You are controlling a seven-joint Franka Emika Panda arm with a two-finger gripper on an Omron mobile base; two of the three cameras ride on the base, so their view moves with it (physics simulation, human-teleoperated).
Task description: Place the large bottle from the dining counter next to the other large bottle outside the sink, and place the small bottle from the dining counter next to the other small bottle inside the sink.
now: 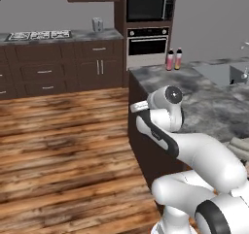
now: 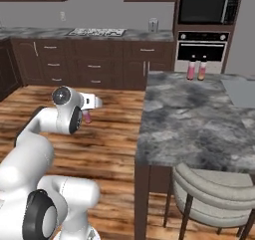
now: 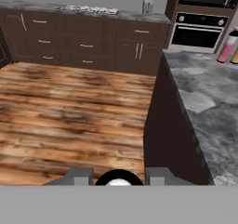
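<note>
Right base view: the end effector (image 2: 88, 115) grips the small bottle (image 2: 88, 117), centre-left of frame. Carry it upright, clear of the tabletop (image 2: 189, 119) edge, toward the sink (image 1: 228, 73).

The dining counter (image 2: 199, 119) wore dark grey stone marbled with paler veins, on a dark brown base. Two bottles (image 2: 196, 67) standing on it faded from pink to yellow under dark caps. The floor (image 3: 69, 111) was warm brown wood planking streaked with darker grain. Wall cabinets (image 1: 63, 70) were dark brown with silver handles, topped by the same mottled grey stone. The oven (image 1: 147, 46) was black with silver trim, below a black microwave (image 1: 150, 7). The sink (image 1: 228, 73) was plain grey. A chair (image 2: 214, 194) was pale beige-grey on brown legs.
</note>
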